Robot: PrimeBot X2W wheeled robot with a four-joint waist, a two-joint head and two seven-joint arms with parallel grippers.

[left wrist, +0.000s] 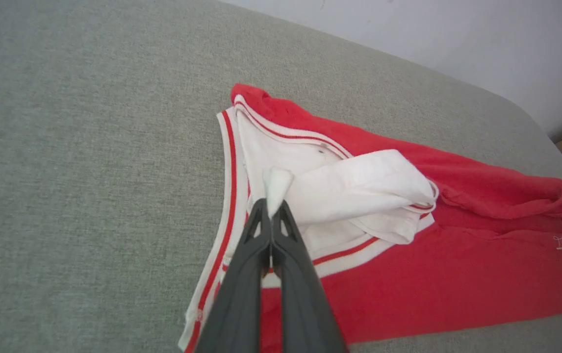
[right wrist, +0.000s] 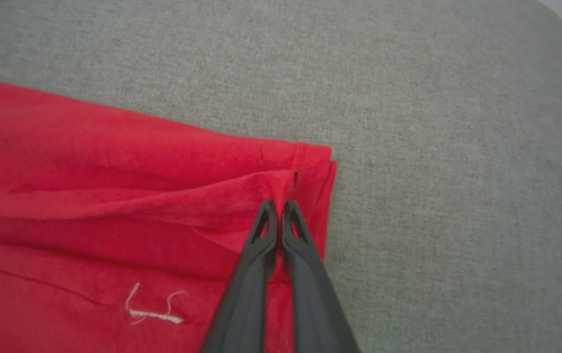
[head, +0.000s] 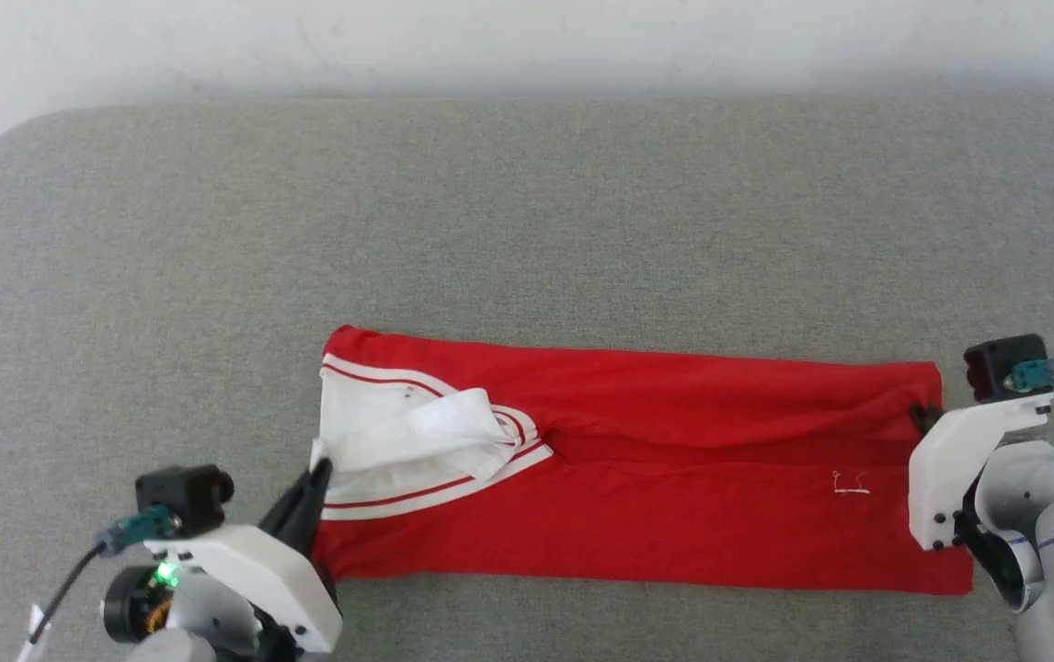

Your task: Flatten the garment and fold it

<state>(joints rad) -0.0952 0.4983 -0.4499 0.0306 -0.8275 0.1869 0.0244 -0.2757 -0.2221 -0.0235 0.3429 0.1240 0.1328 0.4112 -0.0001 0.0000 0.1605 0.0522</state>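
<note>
At left pincer tips: white inner fabric of garment, gripped tight.
At right pincer tips: red hem fold, gripped.
Between them: garment stretched along grey tabletop.

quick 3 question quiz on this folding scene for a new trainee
1. True or false: the left gripper is shut on white fabric of the jersey.
2. The right gripper pinches: A) the striped trim, B) a red fold at the jersey's plain end, C) nothing.
3. Fill in: the jersey lies on a ___ fabric surface.
Key: 1 true; 2 B; 3 grey.
</note>
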